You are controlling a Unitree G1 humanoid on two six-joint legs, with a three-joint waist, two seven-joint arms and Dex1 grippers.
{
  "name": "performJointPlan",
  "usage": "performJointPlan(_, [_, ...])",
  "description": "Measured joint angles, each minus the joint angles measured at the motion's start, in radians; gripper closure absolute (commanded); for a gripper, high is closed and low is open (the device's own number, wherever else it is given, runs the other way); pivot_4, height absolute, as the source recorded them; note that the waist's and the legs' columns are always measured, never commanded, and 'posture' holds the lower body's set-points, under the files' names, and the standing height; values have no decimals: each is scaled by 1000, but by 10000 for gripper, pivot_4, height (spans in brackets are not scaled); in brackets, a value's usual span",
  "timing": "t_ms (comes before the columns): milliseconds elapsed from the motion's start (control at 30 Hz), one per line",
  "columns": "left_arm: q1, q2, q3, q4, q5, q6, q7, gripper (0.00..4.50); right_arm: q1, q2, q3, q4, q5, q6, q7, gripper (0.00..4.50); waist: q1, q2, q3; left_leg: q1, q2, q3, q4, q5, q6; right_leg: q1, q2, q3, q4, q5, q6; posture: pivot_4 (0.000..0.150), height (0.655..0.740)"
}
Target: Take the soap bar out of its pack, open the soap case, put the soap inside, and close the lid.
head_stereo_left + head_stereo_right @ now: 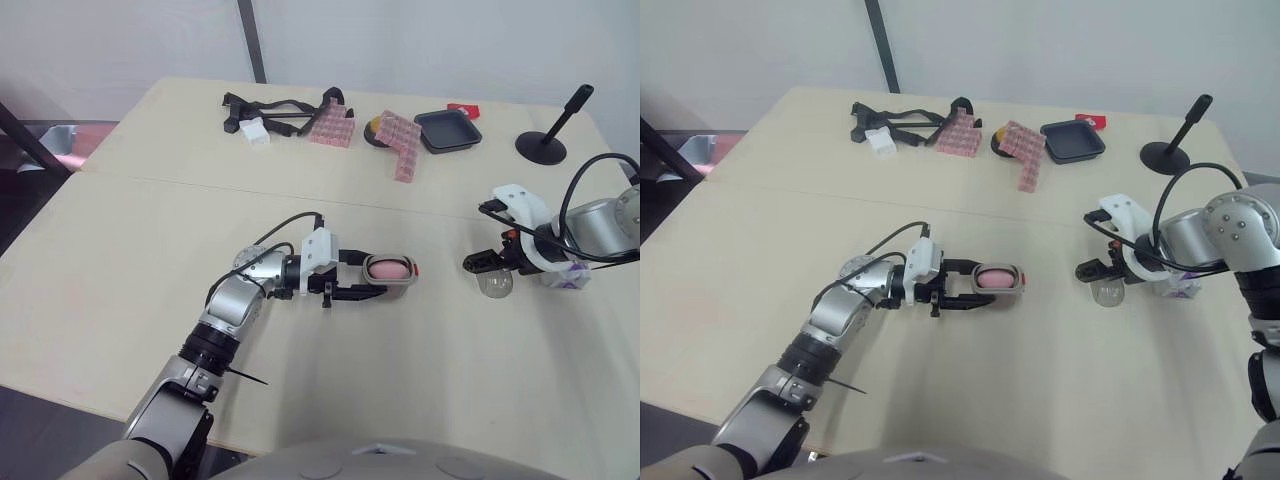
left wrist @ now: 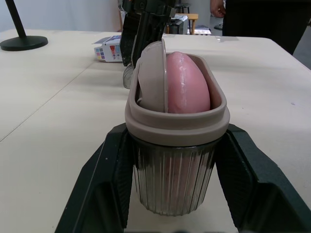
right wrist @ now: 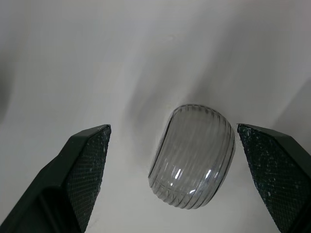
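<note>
The soap case (image 1: 388, 270), a ribbed clear tub with a beige rim, lies mid-table with the pink soap bar (image 2: 187, 82) in it, beside a beige insert (image 2: 151, 77). My left gripper (image 1: 372, 275) is shut on the soap case, one finger pressed on each side. To the right the clear ribbed lid (image 3: 192, 155) rests on the table, apart from the case. My right gripper (image 1: 488, 268) is down around the lid, open, with one finger on each side. The soap pack (image 1: 566, 278) lies just past the right gripper.
At the back of the table lie a black strap (image 1: 270, 108), two pink packs (image 1: 333, 125) (image 1: 400, 145), a black tray (image 1: 447, 130) and a black stand (image 1: 545, 140). A seam (image 1: 200, 185) runs across the table. A person (image 2: 252, 19) stands beyond the right edge.
</note>
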Motion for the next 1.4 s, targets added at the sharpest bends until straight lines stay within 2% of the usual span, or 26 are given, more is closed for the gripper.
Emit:
performJointPlan(300, [0,1,-1,0,-1,2,-1,25727,44,-56,-27,-29,12,0,-5,239,1,0,0,0,0,0,0,0,0,0,0,0,0,0,0,1500,7398])
performJointPlan(533, [0,-4,-5,0,-1,2,-2,25727,121,-59,-71,-60,88,0,-62,239,2,0,0,0,0,0,0,0,0,0,0,0,0,0,0,1500,7398])
performJointPlan(1033, [0,-6,-8,1,0,2,-1,25727,160,24,-107,-55,173,0,-238,239,0,0,0,0,0,0,0,0,0,0,0,0,0,0,0,1500,7398])
performJointPlan(1133, [0,-5,-8,1,-1,3,-1,25727,160,26,-107,-46,174,0,-246,7956,0,0,0,0,0,0,0,0,0,0,0,0,0,0,0,1500,7398])
performJointPlan(1300, [0,-4,-8,1,0,4,2,25727,160,25,-106,-46,174,1,-255,24521,0,0,0,0,0,0,0,0,0,0,0,0,0,0,0,1500,7398])
performJointPlan(1400, [0,-3,-8,1,0,5,5,25727,160,25,-106,-46,173,1,-255,25571,0,0,0,0,0,0,0,0,0,0,0,0,0,0,0,1500,7398])
